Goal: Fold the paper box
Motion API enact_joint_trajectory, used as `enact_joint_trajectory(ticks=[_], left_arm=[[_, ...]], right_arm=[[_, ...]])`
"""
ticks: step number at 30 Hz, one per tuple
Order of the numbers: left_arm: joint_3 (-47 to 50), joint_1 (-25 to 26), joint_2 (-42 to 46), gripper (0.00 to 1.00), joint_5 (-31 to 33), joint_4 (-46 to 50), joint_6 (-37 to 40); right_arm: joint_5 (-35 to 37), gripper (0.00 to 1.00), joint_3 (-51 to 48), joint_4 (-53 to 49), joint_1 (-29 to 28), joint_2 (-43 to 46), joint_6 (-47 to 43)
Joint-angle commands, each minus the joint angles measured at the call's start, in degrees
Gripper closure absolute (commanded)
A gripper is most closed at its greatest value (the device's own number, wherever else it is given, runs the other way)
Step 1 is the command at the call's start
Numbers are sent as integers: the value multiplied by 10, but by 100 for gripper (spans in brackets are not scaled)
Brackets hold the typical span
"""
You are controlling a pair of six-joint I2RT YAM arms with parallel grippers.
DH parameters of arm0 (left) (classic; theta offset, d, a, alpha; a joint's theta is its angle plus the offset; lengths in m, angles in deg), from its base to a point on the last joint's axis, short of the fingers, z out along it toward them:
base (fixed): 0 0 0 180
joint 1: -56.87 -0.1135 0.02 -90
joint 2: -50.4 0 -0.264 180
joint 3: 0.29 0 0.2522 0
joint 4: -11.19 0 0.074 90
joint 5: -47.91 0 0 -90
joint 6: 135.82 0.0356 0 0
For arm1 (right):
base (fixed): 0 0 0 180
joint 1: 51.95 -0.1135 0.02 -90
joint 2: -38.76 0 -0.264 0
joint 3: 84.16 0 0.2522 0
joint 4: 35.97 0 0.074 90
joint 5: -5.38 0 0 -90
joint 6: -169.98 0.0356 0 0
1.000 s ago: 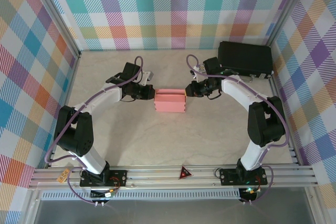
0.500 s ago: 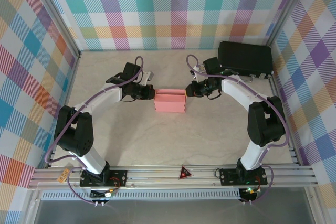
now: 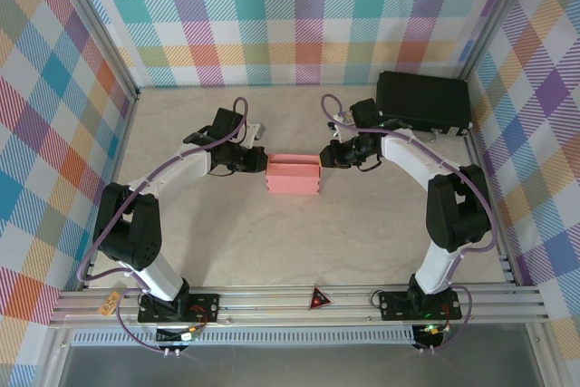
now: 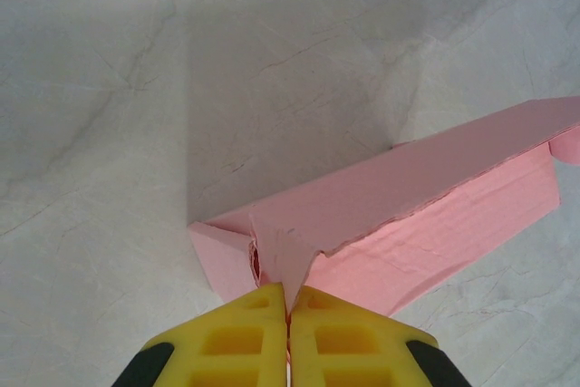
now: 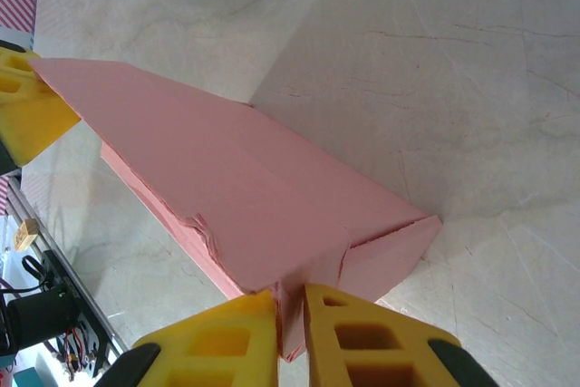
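Top external view: the paper box (image 3: 294,175) lies near the middle of the table (image 3: 272,251), directly between the 2 grippers, with the left gripper (image 3: 263,163) at its left end and the right gripper (image 3: 324,157) at its right end. Its long axis runs left to right across the table, roughly parallel to the near edge, so each short end points at one arm. In the left wrist view, the yellow pads of the left gripper (image 4: 289,301) are pressed almost together, pinching a thin pink flap at the box's end corner, and the rest of the box stretches away up and to the right. In the right wrist view, the right gripper (image 5: 292,301) has its pads at a narrow gap with the edge of the box's end flap caught between them, and the long pink panel runs off toward the left gripper's yellow finger at the far end. A black case (image 3: 423,101) sits well apart at the far right corner.
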Motion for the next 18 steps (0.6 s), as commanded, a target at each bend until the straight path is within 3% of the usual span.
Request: enact_joint_trajectory(ticks=[1,10,18], left_arm=[[7,7,-5,92,3,23,4],[8,7,-5,92,5,23,4],[5,7,2,90,6,25,5]], right_arm=[[-16,84,18,-20,-7,-16,2],[-1,77,16,-23,-8,-8,-1],[25,76,3,-18,-9,8,-4]])
